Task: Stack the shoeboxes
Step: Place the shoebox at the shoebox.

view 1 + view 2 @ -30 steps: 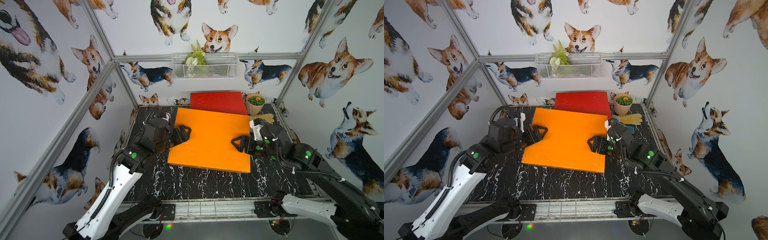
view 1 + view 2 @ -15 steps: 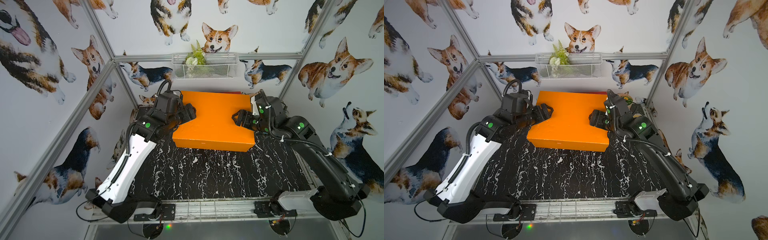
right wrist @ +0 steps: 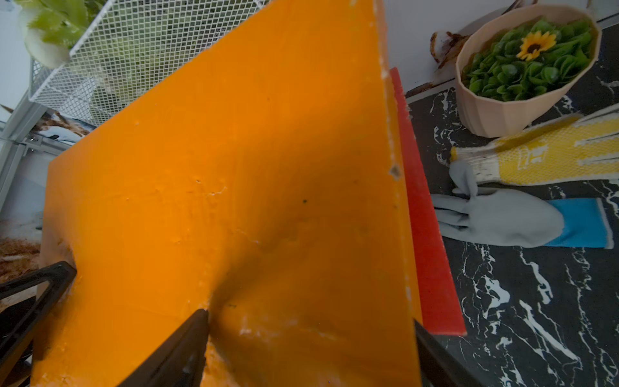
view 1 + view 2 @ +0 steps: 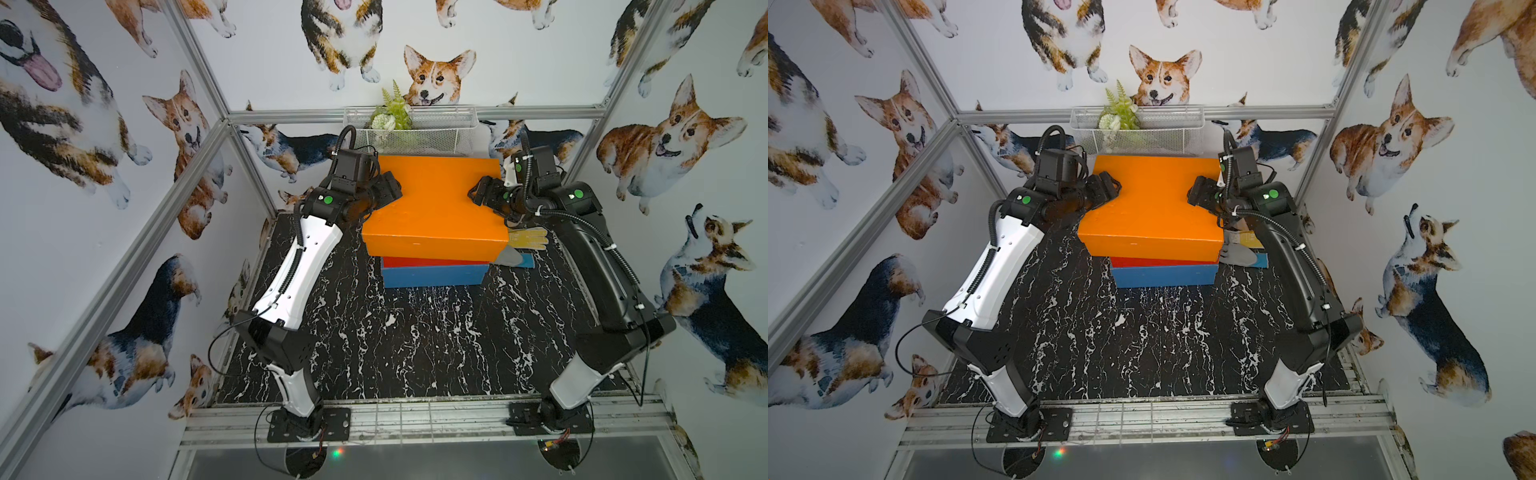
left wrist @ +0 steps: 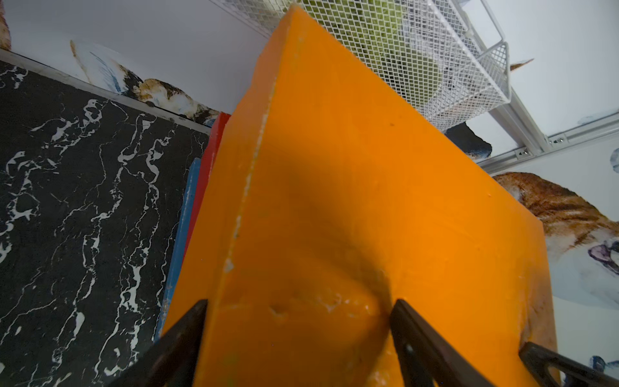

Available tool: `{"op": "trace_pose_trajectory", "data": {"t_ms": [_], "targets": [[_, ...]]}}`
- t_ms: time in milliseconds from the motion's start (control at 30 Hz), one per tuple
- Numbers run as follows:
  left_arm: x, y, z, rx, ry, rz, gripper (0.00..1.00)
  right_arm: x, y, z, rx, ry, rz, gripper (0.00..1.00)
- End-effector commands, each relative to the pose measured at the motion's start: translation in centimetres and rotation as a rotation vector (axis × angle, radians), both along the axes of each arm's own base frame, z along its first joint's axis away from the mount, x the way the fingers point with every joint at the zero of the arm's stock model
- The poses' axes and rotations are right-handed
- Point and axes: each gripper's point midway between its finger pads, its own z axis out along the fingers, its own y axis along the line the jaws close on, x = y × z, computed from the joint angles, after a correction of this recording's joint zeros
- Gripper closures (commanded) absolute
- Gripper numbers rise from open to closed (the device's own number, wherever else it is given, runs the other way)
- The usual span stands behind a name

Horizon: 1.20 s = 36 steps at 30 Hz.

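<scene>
- A black tabletop (image 4: 415,340) veined with white marbling carries the scene, much of its front half bare in both top views.
- 1 blue shoebox (image 4: 434,276) sits flat on the tabletop (image 4: 1142,345) toward the back, a long side facing front.
- 1 pale ribbed pot (image 3: 516,100) of green leaves and a sunflower stands at the back wall, right of the box.
- 2 gloves lie flat by the pot: a yellow glove (image 3: 549,154) just beside it, and a grey glove (image 3: 502,217) with a blue cuff, thumb touching the yellow one's cuff.
</scene>
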Motion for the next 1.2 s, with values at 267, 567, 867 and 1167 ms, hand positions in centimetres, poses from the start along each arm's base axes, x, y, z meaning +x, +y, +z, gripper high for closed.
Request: {"op": "trace_pose_trajectory", "data": {"t_ms": [267, 567, 867, 1167], "targets": [[1.4, -5.4, 0.5, -0.232, 0.063, -0.249, 0.17, 3.0, 6.8, 1.0, 0.232, 0.031, 0.273, 0.16], [2.8, -4.0, -2.7, -0.205, 0.12, -0.22, 0.16, 5.2, 5.2, -3.0, 0.179, 0.095, 0.221, 0.15], [3.9, -0.7, -5.4, -0.198, 0.167, -0.159, 0.02, 7.3, 1.1, -5.9, 0.121, 0.127, 0.113, 0.09], [4.7, 1.7, -4.6, -0.206, 0.145, -0.124, 0.0, 7.9, -0.4, -4.4, 0.148, 0.082, 0.113, 0.0]]}}
